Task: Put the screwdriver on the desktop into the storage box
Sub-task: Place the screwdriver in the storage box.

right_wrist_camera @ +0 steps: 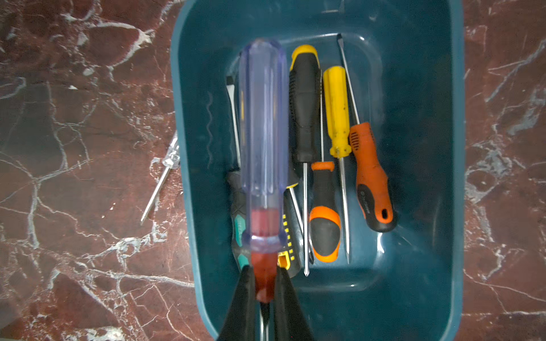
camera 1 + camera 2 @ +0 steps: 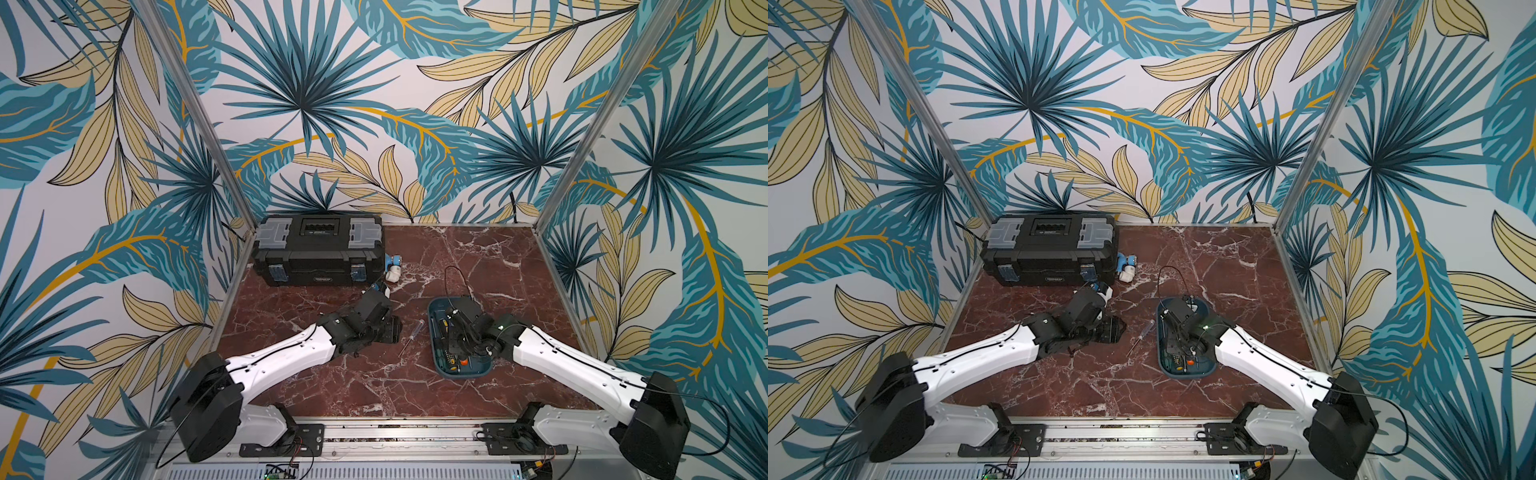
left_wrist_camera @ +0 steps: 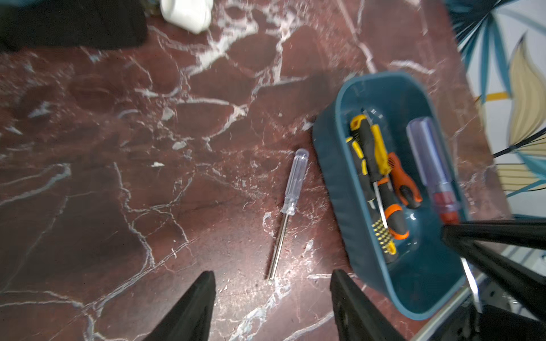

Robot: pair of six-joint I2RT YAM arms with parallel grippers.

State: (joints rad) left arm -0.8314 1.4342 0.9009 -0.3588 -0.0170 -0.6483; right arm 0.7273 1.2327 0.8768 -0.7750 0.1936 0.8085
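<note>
A small clear-handled screwdriver (image 2: 411, 336) (image 2: 1142, 336) (image 3: 291, 189) lies on the red-brown marble desktop (image 2: 478, 257), just left of the teal storage box (image 2: 465, 370) (image 2: 1187, 374) (image 3: 334, 177) (image 1: 413, 147). My left gripper (image 3: 273, 273) (image 2: 390, 330) is open above the desktop. Its fingers are still above and to the left of that small screwdriver, not touching it. Over the box, my right gripper (image 1: 264, 268) is shut on the red collar of a large clear-handled screwdriver (image 1: 263, 133) (image 3: 425, 153). Its handle points along the box above several other screwdrivers (image 1: 334, 165) lying inside.
A black toolbox (image 2: 318, 249) with grey lid compartments stands at the back left. Small white and blue objects (image 2: 392, 268) sit beside it. A thin black cable (image 2: 453, 274) loops up behind the box. Aluminium frame edges the desktop.
</note>
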